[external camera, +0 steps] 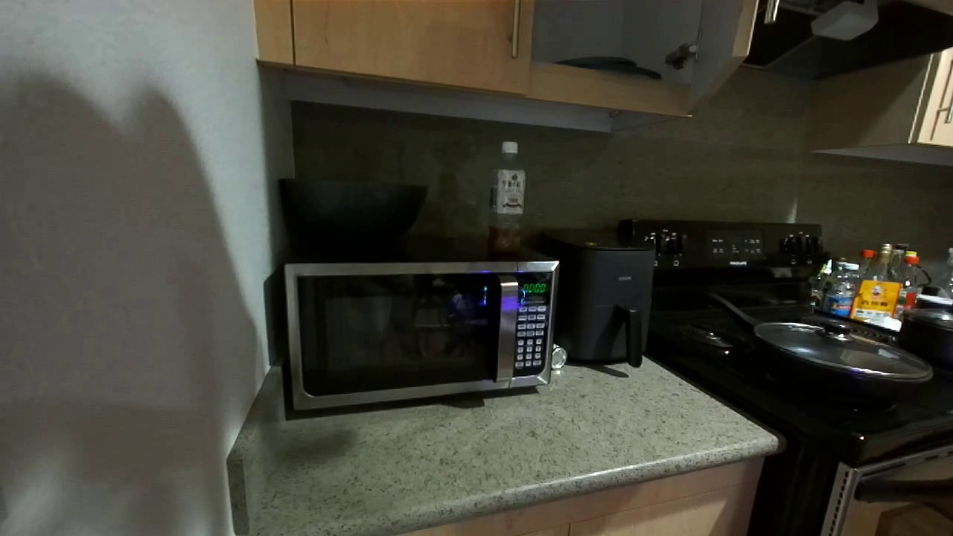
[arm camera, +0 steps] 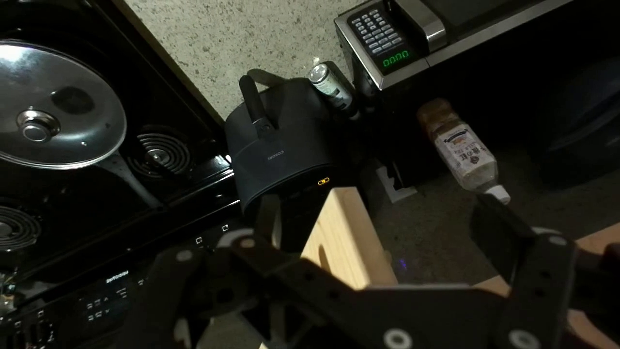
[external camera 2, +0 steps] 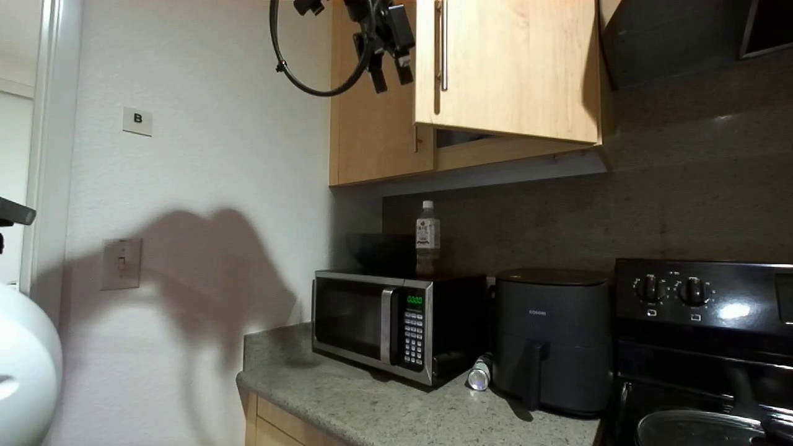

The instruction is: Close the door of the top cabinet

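The door (external camera 2: pixel 514 68) is a light-tan panel with a vertical silver bar handle (external camera 2: pixel 443 46). It stands swung open from the top cabinet (external camera 2: pixel 489 151). In an exterior view the door's inner face (external camera: pixel 721 52) and hinge show, with the cabinet's bottom rail (external camera: pixel 610 89) and grey interior. My gripper (external camera 2: pixel 391 75) hangs beside the door's handle edge; the depth gap cannot be told there. In the wrist view my gripper (arm camera: pixel 378 201) is open, its fingers wide apart. The door's edge and lower corner (arm camera: pixel 344 228) show between the fingers, nearer the left one. Nothing is visibly gripped.
The wider wood door (external camera: pixel 409 45) beside the opening is shut. Below stand a microwave (external camera: pixel 417 394) with a bottle (external camera: pixel 508 193) and dark bowl (external camera: pixel 350 216) on it, and a black air fryer (external camera: pixel 603 298). A stove (external camera: pixel 737 246) with a lidded pan (external camera: pixel 841 350) is alongside.
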Available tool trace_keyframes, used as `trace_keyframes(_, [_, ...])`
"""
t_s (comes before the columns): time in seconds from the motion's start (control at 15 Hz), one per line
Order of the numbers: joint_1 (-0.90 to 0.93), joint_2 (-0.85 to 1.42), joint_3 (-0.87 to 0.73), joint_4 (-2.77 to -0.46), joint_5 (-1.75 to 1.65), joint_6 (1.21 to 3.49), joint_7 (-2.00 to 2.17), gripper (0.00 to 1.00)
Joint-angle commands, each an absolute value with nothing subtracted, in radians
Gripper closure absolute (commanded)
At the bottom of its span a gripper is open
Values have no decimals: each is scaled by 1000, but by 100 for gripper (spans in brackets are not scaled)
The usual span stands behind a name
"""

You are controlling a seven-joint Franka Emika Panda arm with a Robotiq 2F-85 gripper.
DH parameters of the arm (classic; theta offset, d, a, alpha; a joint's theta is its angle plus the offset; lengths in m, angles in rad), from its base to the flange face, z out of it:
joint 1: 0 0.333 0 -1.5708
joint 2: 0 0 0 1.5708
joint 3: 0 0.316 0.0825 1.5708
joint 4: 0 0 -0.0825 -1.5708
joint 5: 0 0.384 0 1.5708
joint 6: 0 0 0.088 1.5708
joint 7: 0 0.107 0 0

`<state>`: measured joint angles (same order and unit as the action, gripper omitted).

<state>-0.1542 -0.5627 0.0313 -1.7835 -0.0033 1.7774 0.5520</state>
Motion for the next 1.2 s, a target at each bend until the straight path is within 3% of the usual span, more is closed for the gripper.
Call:
trace_keyframes(0.0, [-184,-634,6,-1838,10,1752,583,0])
trace_keyframes(0.4, [-257,-725,-36,-1917,11,1786,655,0])
trace_keyframes(0.8, [-340,-701,-32,-1963,-14,2093,757,0])
trace_keyframes(1.13, [-332,-645,-30,-1953,-1,2218,765,0])
